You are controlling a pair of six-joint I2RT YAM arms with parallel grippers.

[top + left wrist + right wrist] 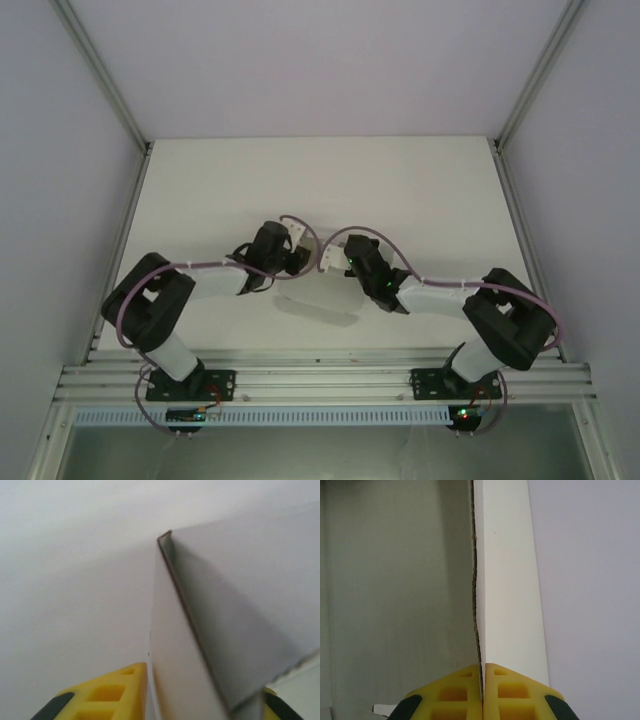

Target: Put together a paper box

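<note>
At the box [320, 300], arms meet in the top view; wrist views show right gripper [483, 690] clamped on a wall; left gripper [202, 685] straddling a corner, grip unclear.

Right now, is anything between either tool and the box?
Nothing visible is. The right tool is shut on the edge of a wall of the box. The left tool straddles a folded panel of it. The right tool is in direct contact with the cardboard.
</note>
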